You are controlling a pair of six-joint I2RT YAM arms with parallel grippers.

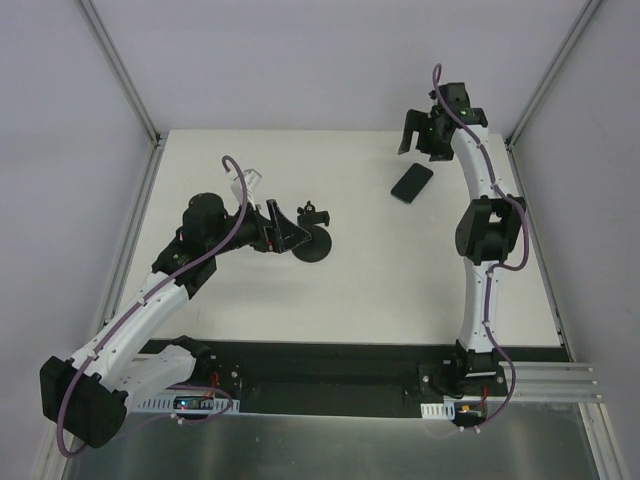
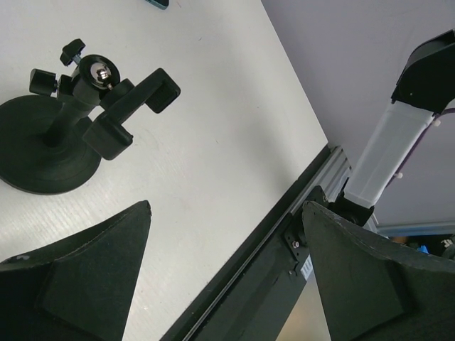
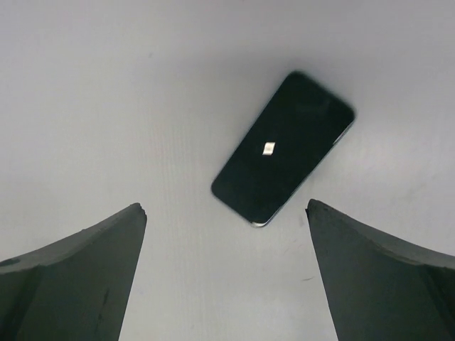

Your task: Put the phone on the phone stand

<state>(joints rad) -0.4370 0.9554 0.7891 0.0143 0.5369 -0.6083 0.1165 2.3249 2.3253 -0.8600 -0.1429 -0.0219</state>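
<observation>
Small flat glossy-black phone (image 3: 283,149) lies on white tabletop (image 1: 300,300) just ahead of right gripper (image 1: 421,148), the nearer one, jaws wide apart, phone's long axis diagonal to their gap.

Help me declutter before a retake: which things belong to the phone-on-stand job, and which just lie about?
Job: phone, stand, left gripper, right gripper, both open and holding nothing.
Just there: table, aluminium rail.
</observation>
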